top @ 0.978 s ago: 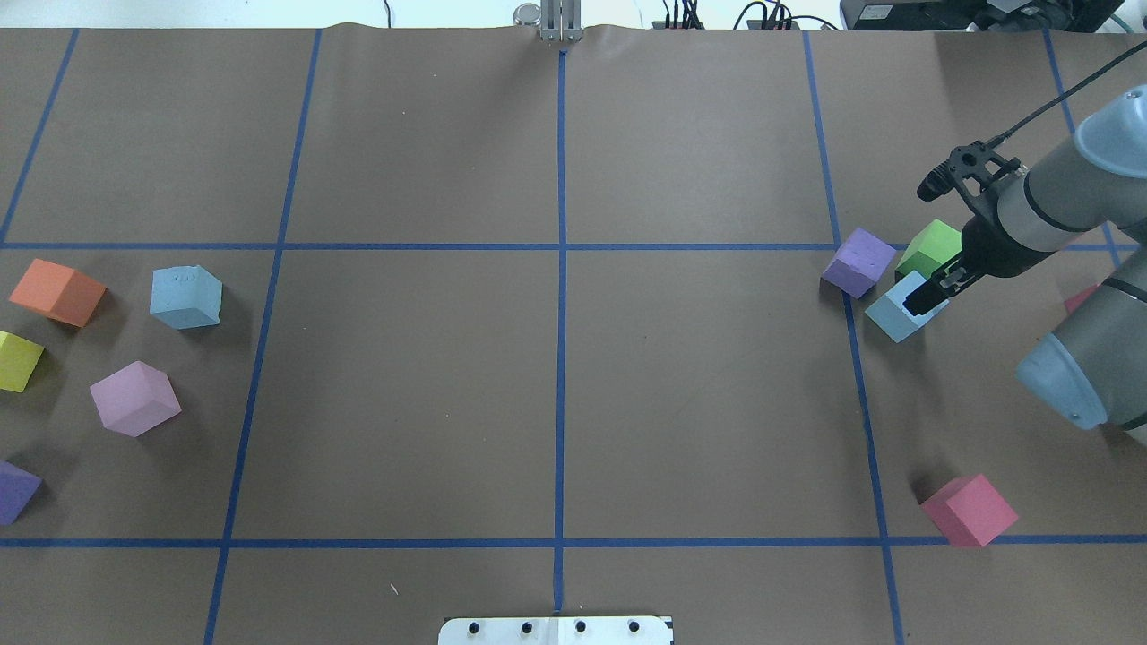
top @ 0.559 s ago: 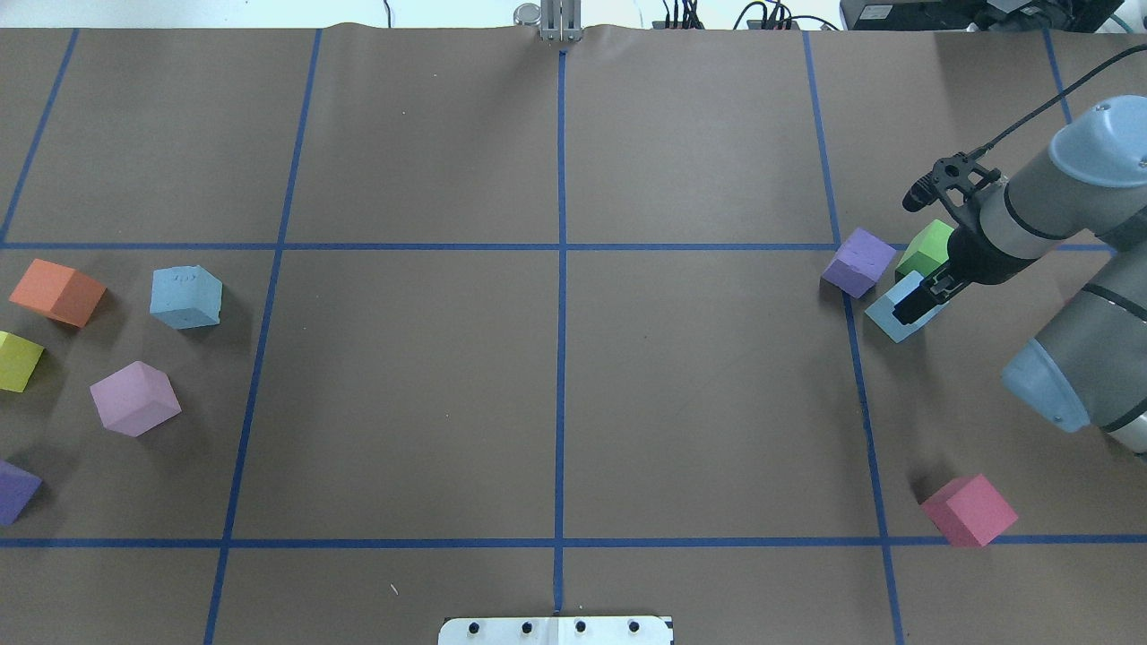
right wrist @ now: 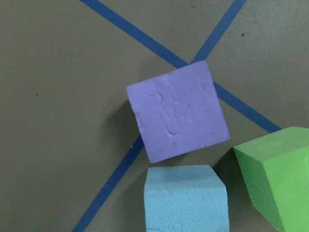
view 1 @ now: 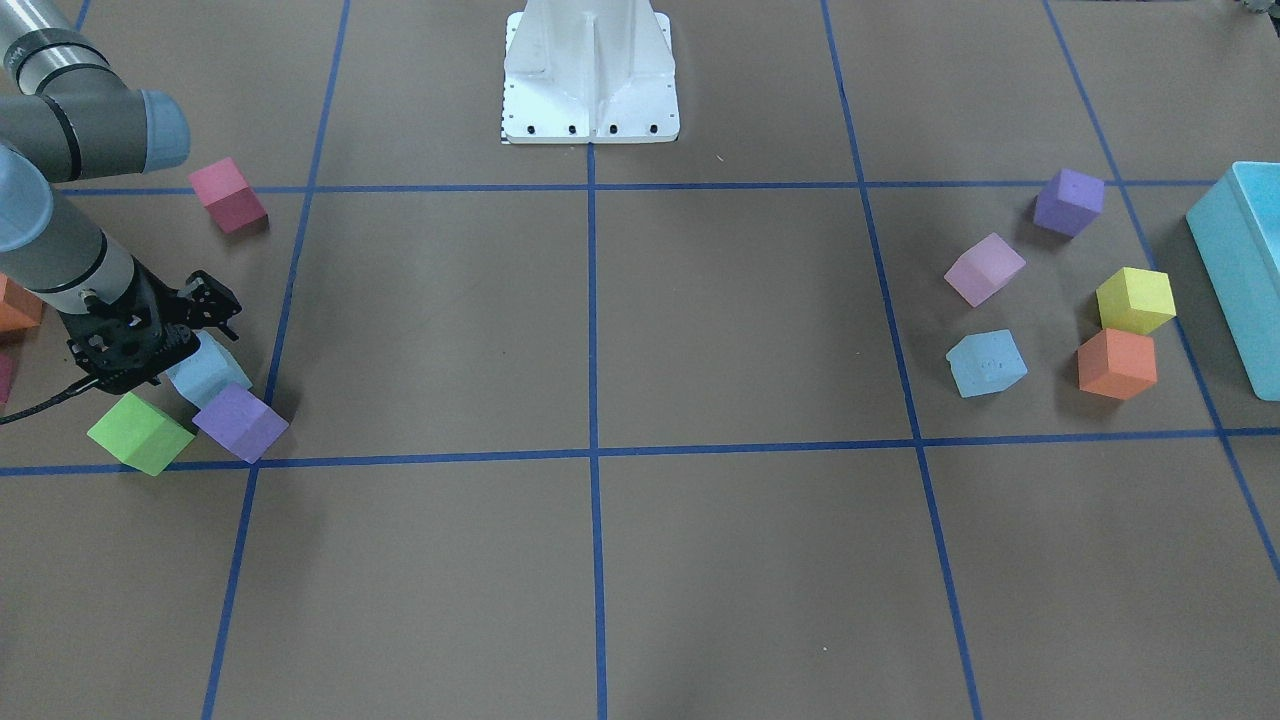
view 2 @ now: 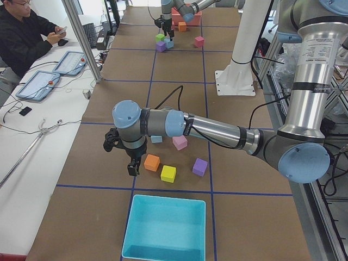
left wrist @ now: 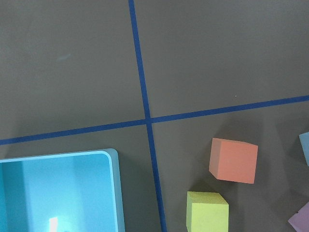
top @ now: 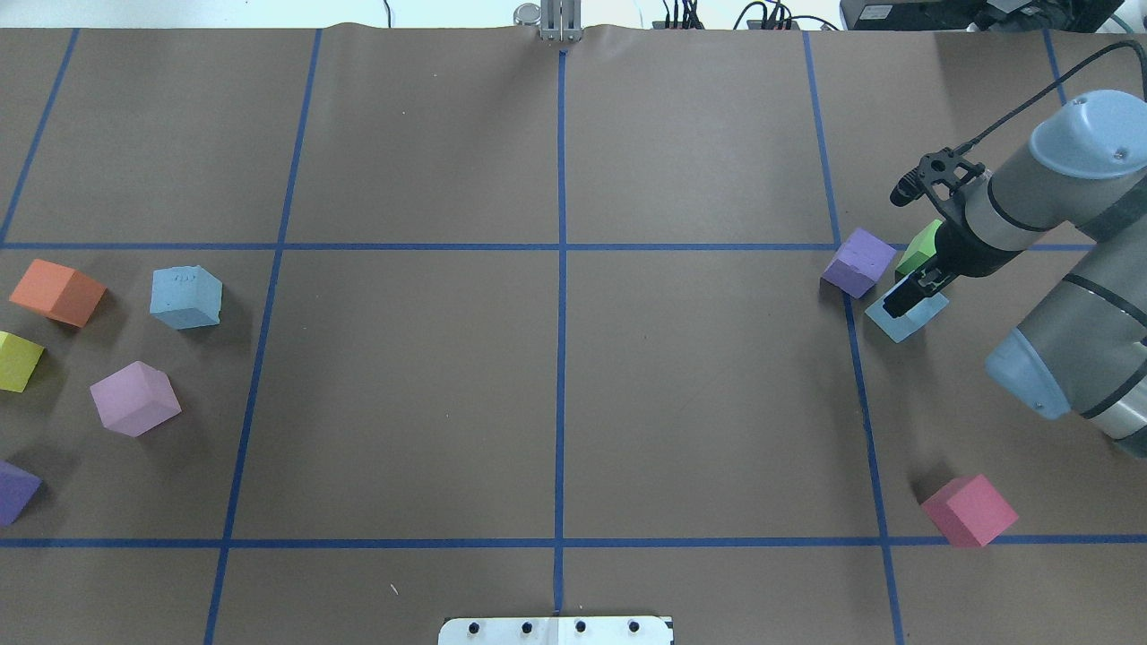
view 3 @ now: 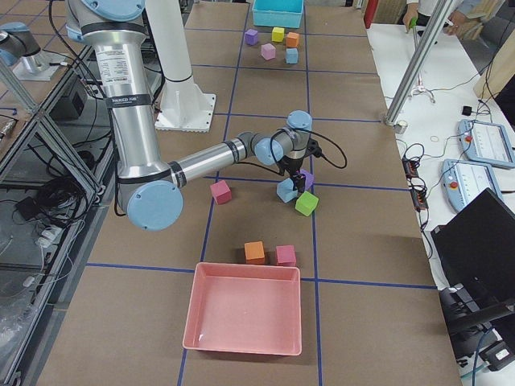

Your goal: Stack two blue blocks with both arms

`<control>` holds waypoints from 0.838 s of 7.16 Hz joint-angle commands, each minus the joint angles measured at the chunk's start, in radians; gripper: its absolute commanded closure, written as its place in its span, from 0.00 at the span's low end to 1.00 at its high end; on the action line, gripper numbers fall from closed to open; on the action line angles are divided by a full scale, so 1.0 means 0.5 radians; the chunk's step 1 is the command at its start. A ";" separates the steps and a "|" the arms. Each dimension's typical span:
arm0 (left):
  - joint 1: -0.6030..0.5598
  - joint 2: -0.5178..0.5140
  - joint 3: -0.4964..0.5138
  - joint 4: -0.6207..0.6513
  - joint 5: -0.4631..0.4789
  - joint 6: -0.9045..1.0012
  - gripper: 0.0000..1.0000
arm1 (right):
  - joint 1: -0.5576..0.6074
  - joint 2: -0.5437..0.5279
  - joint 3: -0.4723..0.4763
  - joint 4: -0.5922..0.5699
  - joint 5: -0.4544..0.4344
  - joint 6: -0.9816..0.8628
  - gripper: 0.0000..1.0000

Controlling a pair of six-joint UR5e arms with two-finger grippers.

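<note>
The right fingers (top: 903,300) are down over one blue block (top: 896,324) on the table (top: 556,403), which stands close between a purple cube (top: 858,262) and a green cube (top: 918,251). They do not grasp it yet. The other blue block (top: 185,297) lies well apart, on the left side. The left fingers (view 2: 132,167) hold nothing either. It seems the pick-up step; next comes a firm grip and a straight lift.

Brown paper-covered table (top: 403,403) with blue tape grid (top: 561,269); white side bench (view 2: 22,185) with tablets (view 2: 70,62)
</note>
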 commanded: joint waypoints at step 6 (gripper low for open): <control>0.012 0.000 0.010 0.000 0.000 0.000 0.00 | 0.000 0.013 -0.063 -0.002 0.007 -0.066 0.01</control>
